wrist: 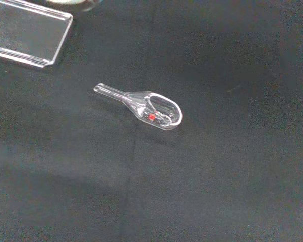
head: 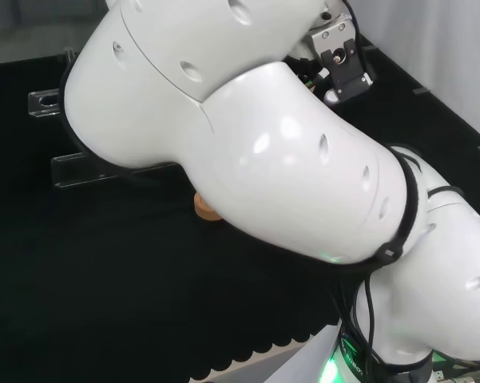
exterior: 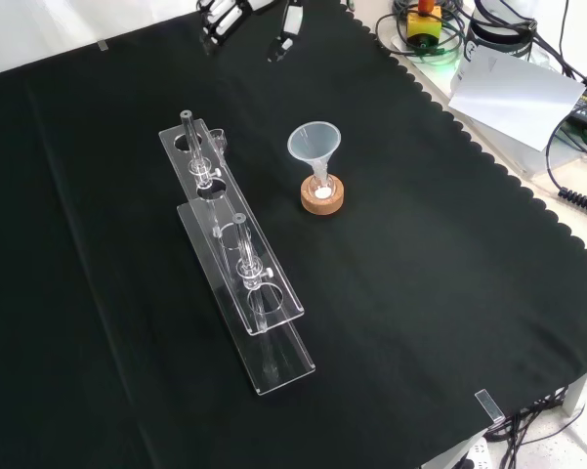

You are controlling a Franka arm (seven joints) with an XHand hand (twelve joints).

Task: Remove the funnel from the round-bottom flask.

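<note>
A clear funnel (exterior: 314, 144) stands upright with its stem in the neck of a small round-bottom flask (exterior: 321, 184). The flask sits on a cork ring (exterior: 323, 199) near the middle of the cloth in the front view. In the head view a bit of the cork ring (head: 205, 207) peeks out from under the arm's white link. The hand (exterior: 218, 21) is at the top edge of the front view, well above and to the left of the funnel. Its fingertips (exterior: 285, 33) hang spread and straight, holding nothing.
A long clear acrylic rack (exterior: 236, 256) with several glass tubes lies left of the flask in the front view; its ends (head: 78, 171) also show in the head view. A small glass scoop (wrist: 150, 109) with a red spot lies on the cloth beside a rack corner (wrist: 27, 35).
</note>
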